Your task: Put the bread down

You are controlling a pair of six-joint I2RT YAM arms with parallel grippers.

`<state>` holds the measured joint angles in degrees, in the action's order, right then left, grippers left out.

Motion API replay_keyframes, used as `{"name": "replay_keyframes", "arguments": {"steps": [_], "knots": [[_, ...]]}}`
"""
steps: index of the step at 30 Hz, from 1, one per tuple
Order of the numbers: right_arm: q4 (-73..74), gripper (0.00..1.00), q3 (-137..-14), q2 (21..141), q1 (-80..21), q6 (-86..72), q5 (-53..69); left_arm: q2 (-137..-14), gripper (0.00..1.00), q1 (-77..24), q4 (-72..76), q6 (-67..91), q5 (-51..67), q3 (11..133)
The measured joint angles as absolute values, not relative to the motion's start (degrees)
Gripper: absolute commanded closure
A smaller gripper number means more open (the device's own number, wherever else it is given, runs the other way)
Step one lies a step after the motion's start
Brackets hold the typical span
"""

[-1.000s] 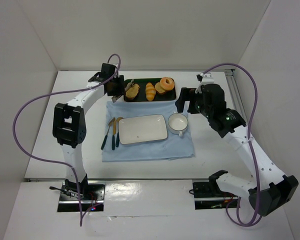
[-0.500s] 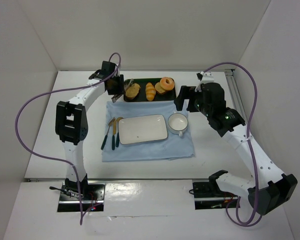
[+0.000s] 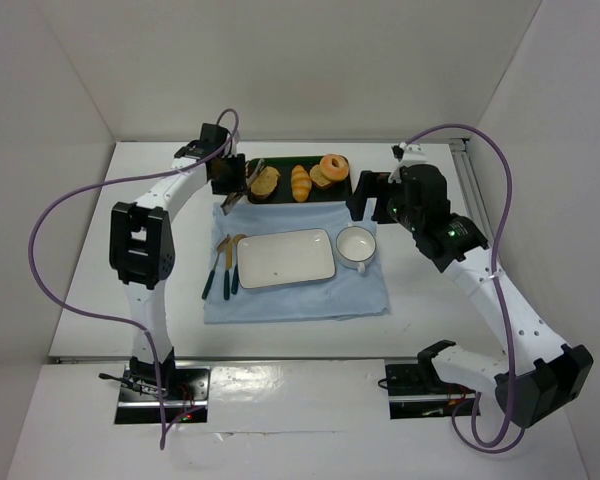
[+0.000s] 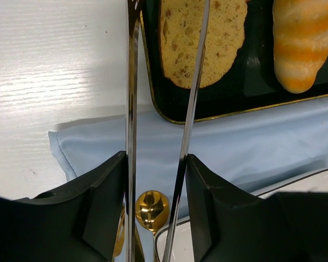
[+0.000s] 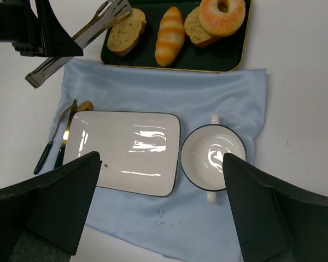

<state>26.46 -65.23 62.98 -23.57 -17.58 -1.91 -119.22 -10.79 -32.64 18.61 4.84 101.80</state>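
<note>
You won't find anything to read here: no text, label, brand, number or sign is legible in any view.

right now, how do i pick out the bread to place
Look at the black tray beyond the blue cloth. The bread is its leftmost item, by the tongs' tips: a flat, porous slice, unlike the striped roll and the donut.
</note>
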Motion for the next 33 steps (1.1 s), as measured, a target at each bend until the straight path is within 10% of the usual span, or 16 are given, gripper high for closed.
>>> {"name": "replay_keyframes", "arguments": {"steps": [19, 28, 33], "knots": [[26.17, 0.0, -65.23, 63.26, -22.98, -19.09, -1.04, -119.9, 0.44, -9.89, -37.85, 17.76, 9.87, 104.71], [26.17, 0.0, -65.23, 63.26, -22.98, -19.94, -0.58, -119.92, 0.86, -9.63, -39.16, 16.34, 10.96, 105.1], [26.17, 0.0, -65.23, 63.26, -22.74, -20.01, -0.56, -119.92, 0.91, -9.5, -39.64, 16.36, 11.75, 105.41]]}}
